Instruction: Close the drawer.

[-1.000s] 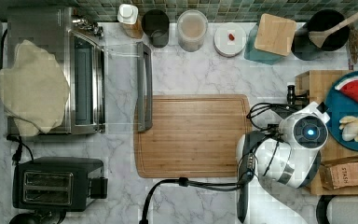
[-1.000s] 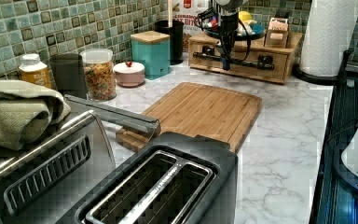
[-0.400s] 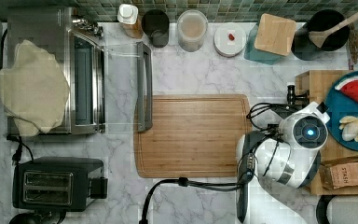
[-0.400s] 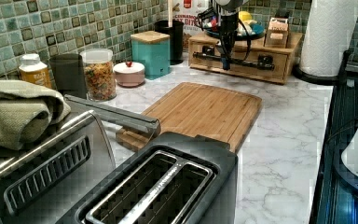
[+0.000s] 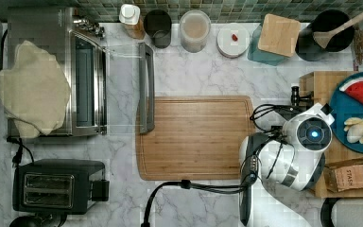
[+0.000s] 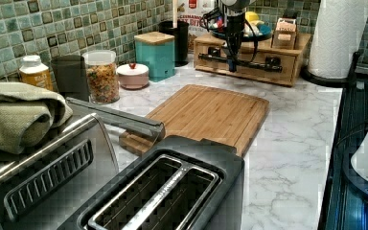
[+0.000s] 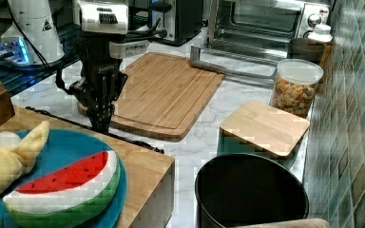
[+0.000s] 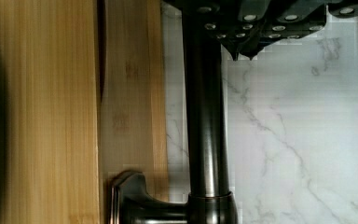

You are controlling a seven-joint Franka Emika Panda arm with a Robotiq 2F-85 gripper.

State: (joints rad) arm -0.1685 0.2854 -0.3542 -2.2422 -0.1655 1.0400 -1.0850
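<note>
Drawer (image 8: 130, 93) sits in the stand (image 6: 297, 45) at the far end of the counter (image 6: 292, 143) in the left view, its front edge parted from the stand's top by only a thin dark gap in the wrist view. A dark bar handle (image 8: 205, 116) runs along that front, standing off it over bare marble. My gripper (image 6: 232, 67) hangs straight down at the handle, near the middle of the drawer front; it is pressed together. In the top view the board (image 5: 194, 137) lies to the left of the stand, with a strip of bare counter between its right edge and the drawer front. A blue plate (image 7: 52, 156) rests on the stand's top.
</note>
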